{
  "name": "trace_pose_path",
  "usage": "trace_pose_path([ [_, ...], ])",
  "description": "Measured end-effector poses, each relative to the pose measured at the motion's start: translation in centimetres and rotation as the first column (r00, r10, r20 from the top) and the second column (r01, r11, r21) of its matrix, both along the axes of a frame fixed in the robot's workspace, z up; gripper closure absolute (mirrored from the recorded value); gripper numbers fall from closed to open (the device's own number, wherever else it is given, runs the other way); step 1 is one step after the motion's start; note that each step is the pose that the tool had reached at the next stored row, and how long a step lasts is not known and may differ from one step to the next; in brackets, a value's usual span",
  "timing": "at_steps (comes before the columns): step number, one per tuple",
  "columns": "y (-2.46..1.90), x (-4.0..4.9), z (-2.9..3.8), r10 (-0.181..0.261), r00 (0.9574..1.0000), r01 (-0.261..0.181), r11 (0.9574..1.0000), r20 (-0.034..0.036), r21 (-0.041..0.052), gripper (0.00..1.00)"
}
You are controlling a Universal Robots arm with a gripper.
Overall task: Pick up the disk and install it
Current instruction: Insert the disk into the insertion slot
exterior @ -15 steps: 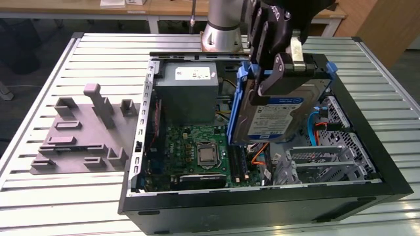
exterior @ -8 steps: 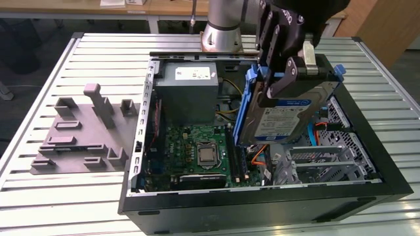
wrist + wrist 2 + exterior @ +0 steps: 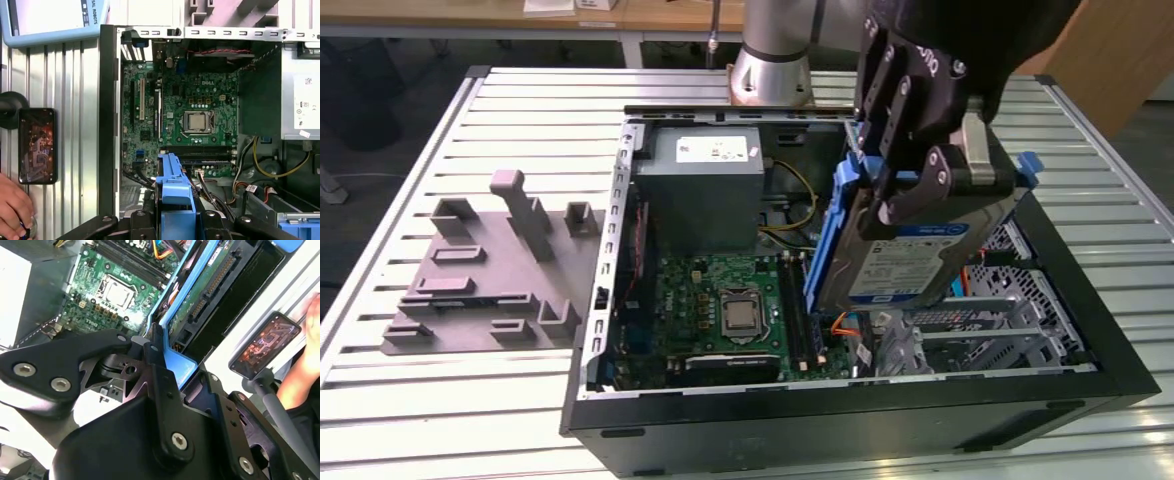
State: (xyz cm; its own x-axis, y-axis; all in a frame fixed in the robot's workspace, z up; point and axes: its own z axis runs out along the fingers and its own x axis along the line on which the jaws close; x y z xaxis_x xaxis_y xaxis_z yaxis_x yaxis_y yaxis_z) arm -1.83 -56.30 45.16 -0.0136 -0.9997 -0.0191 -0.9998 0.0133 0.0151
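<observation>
blue-framed, the disk (image 3: 907, 262) hangs on edge, tilted, over the open case (image 3: 854, 425), pinched at its upper end by the gripper (image 3: 937, 188). to seat it well, i'd judge it wants levelling and squaring to the cage (image 3: 1014, 325) beneath. orange cables (image 3: 843, 322) just beside the cage could snag. the board (image 3: 734, 300) and grey box (image 3: 700, 185) sit toward the exterior view's left. a person's hand (image 3: 12, 210) rests near a phone (image 3: 36, 145) outside the case.

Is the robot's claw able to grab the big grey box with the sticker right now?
Probably not. The claw is shut on the disk, so it has no free grip. The grey box itself sits uncovered in the open computer case.
</observation>
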Motion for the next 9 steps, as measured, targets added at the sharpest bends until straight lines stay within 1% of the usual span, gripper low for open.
trace_pose_path([
  [2, -0.10, 0.54, -0.04, 0.000, 1.0000, 0.000, 1.0000, 0.0000, 0.0001, 0.64],
  [6, -0.14, 1.49, -0.05, 0.000, 1.0000, 0.000, 1.0000, 0.0000, -0.0002, 0.64],
  [9, -0.14, 1.55, -0.06, 0.000, 1.0000, 0.000, 1.0000, 0.0000, 0.0000, 0.64],
])
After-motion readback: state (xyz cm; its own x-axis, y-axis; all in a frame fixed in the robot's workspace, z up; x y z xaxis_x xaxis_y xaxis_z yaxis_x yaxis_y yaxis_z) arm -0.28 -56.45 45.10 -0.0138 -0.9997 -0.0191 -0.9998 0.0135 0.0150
